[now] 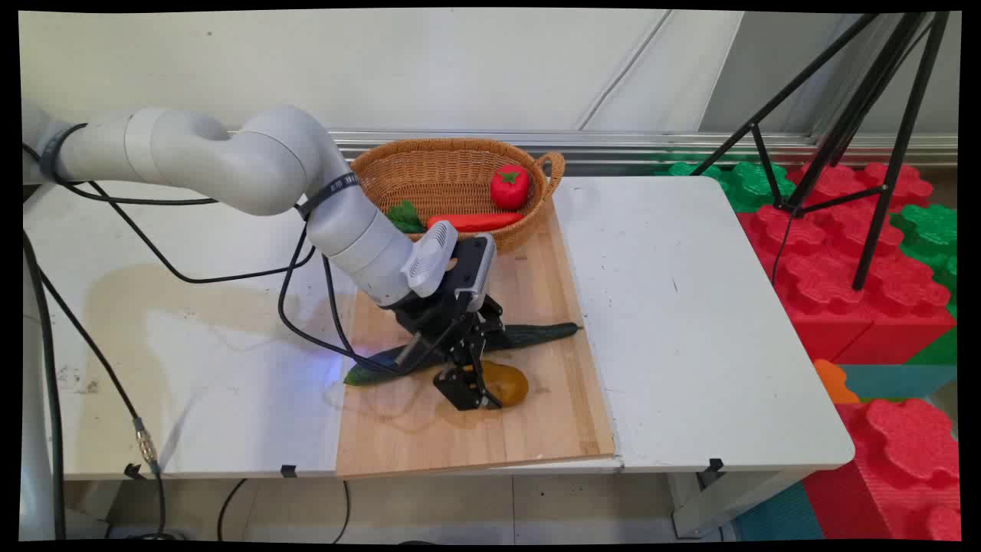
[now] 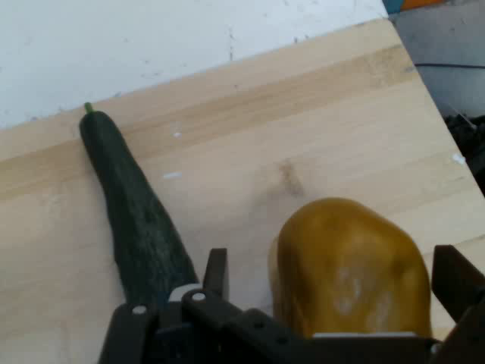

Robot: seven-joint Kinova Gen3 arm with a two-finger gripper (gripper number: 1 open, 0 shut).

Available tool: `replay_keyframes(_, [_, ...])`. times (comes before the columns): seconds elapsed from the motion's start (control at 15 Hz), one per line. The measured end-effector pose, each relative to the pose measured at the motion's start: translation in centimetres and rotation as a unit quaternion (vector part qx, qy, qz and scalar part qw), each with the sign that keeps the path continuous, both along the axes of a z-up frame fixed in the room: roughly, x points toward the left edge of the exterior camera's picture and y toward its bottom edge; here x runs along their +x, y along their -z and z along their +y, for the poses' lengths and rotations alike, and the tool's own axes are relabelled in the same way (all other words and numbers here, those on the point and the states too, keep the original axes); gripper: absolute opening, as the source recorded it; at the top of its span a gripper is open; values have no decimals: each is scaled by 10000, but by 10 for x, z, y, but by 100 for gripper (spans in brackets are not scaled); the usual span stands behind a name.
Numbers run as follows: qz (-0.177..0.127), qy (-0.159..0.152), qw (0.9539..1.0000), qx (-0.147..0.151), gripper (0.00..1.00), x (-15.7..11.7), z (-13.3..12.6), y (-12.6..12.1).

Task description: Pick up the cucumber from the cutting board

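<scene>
Pincer point(image 2: 330, 292) stands low over the wooden board point(image 1: 536, 437), its two fingers point(image 2: 215, 274) spread wide on either side of a yellow-brown pepper-like vegetable point(image 2: 348, 262); a small gap shows between each finger and the vegetable's side, so it is straddled, not clamped. From the main view the pincer point(image 1: 465, 391) is tilted down toward the board's near half, with the yellow vegetable point(image 1: 510, 383) lying flat there.

Just behind it, a long dark green cucumber point(image 1: 536, 334) lies across the board from its left edge toward its right edge, partly hidden by the black linkage. At the board's far edge sits a wicker basket point(image 1: 383, 165) holding a green leafy piece point(image 1: 405, 218), a red carrot-shaped piece point(image 1: 475, 221) and a red tomato point(image 1: 510, 186). The board lies on the middle of the white tabletop point(image 1: 690, 322).
</scene>
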State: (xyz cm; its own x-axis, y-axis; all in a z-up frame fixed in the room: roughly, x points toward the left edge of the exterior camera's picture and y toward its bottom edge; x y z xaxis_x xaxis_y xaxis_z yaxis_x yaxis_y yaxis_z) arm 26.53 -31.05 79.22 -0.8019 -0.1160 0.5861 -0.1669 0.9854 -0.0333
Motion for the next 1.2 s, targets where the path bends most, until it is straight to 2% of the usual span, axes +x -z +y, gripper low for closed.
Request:
replay_keyframes(0.53, [362, -309, 9987, -162, 100, 14, 2, -39])
replay_keyframes(0.87, [665, -581, 9959, -190, 100, 42, 10, -76])
replay_keyframes(1.2, [804, -739, 9939, -174, 100, 76, 20, -102])
